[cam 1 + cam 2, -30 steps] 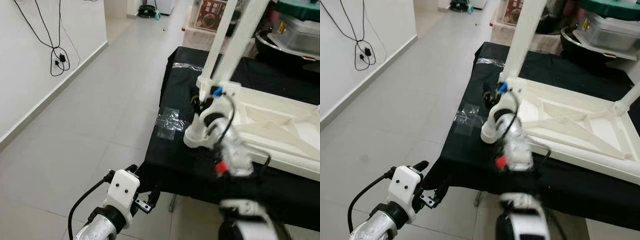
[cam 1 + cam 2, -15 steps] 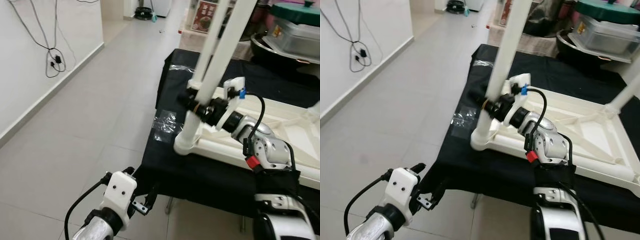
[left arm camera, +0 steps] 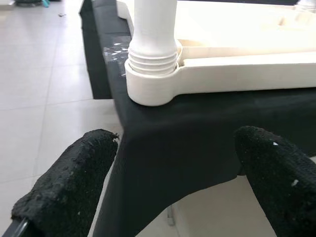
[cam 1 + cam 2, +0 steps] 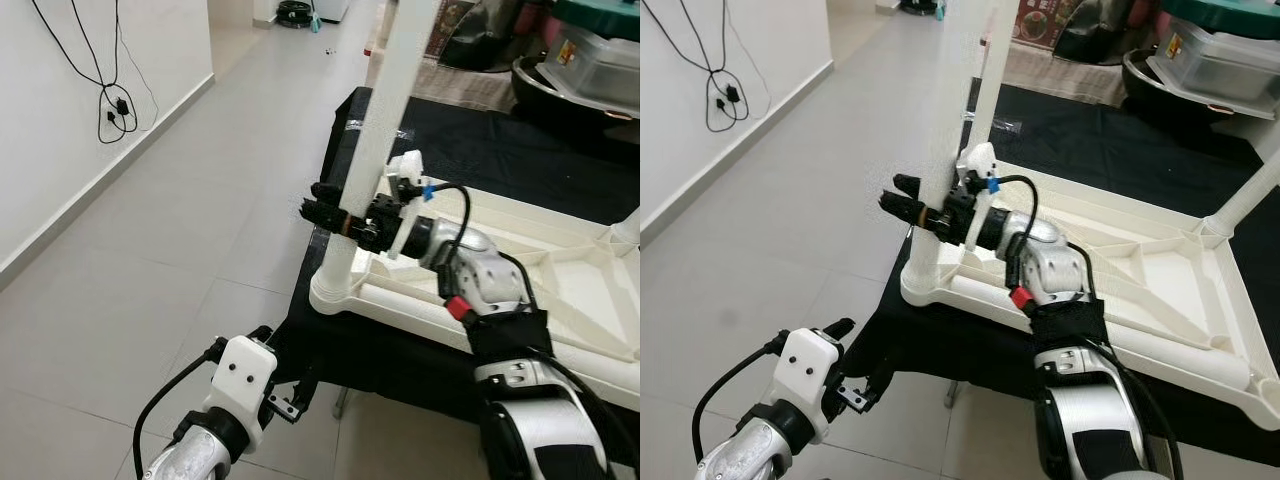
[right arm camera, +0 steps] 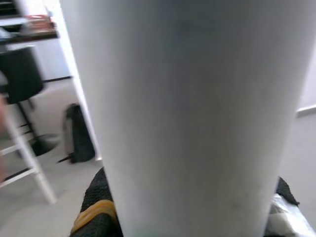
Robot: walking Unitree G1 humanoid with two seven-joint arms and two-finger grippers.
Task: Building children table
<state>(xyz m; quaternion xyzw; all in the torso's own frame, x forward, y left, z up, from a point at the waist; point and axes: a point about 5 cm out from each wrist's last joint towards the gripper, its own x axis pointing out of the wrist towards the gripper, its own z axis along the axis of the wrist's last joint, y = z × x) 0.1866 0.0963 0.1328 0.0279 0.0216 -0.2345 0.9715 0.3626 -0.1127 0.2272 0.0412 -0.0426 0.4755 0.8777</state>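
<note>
While the upturned white plastic tabletop (image 4: 560, 270) lies on the black-draped bench (image 4: 420, 350), the right gripper (image 4: 335, 215) clamps the round table leg (image 4: 385, 110).

Smooth and tubular, the leg stands upright in the tabletop's corner socket (image 3: 150, 86), whose ribbed threads appear in the left wrist view. The left gripper (image 3: 182, 182), low by the bench corner, holds its rough black fingers (image 3: 69, 187) wide apart around nothing.
</note>
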